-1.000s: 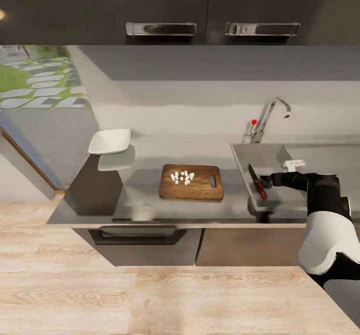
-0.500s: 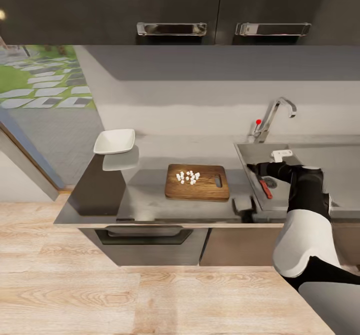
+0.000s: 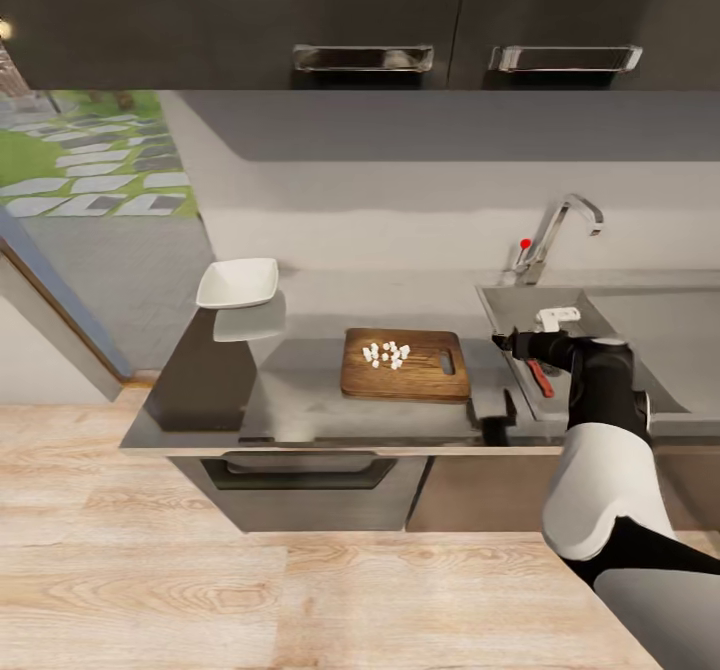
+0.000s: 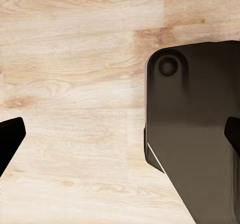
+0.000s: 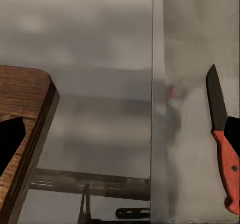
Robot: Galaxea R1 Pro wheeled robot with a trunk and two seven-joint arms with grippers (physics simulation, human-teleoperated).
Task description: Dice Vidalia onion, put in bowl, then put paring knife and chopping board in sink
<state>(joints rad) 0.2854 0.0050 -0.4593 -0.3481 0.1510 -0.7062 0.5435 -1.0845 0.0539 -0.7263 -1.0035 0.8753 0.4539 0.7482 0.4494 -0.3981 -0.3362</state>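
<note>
- Paring knife [image 3: 541, 377], red-handled with a dark pointed blade, now lies loose on the steel floor of the sink [image 3: 600, 312], near the left wall; a second ago it already lay there, with the right hand beside it.
- Right hand [image 3: 507, 342] has pulled back since then and now hovers over the sink's left rim, between the knife and the chopping board [image 3: 407, 363]. Its two fingers stand wide apart and hold nothing.
- From the right wrist camera, the knife [image 5: 223, 137] lies just beside one dark fingertip [image 5: 233, 131], not touching it as far as can be seen; a rounded corner of the board [image 5: 27, 119] sits by the other fingertip.
- Whole head view has slid sideways since the earlier frames, which is camera movement; the board and the bowl keep their places on the desk.
- Desk [image 3: 310, 310] is a long, smooth grey, slightly reflective worktop above dark cabinet fronts, with dark wall cabinets overhead and a pale grey wall behind.
- Diced onion [image 3: 386, 353], a cluster of tiny white cubes, rests on the dark-brown board, well left of the hand.
- Bowl [image 3: 238, 282], white and squarish, sits at the desk's far left end.
- Chrome tap [image 3: 555, 235] with a red dot stands behind the sink.
- Floor [image 3: 150, 570] is pale wood planks; a doorway at left shows grass and stepping stones.
- Left hand [image 4: 120, 139] points down at the wood floor, fingertips wide apart and empty, beside a dark robot part.
</note>
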